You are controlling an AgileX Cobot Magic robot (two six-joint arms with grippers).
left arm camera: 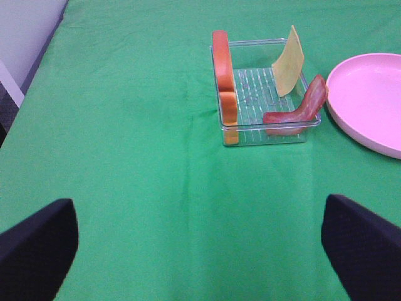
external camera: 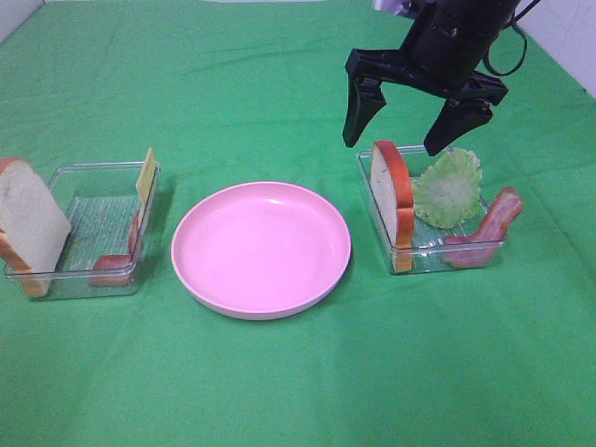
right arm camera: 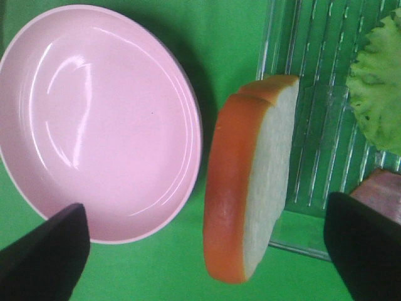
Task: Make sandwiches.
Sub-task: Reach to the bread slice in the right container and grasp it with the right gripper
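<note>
While right tool [external camera: 393,144] gapes over bread [external camera: 384,186], left wrist shows cheese [left arm camera: 288,61]

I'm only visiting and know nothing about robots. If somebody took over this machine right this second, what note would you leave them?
Right gripper: open, holding nothing, fingers spread above the right bread slice.
Left gripper: open, holding nothing, set back from the left tray.
Right tray: right bread slice on edge, lettuce, right bacon.
Left tray: left bread slice, cheese, left bacon.
Done: nothing stacked; the pink plate holds nothing.
Left: all the layering.
</note>
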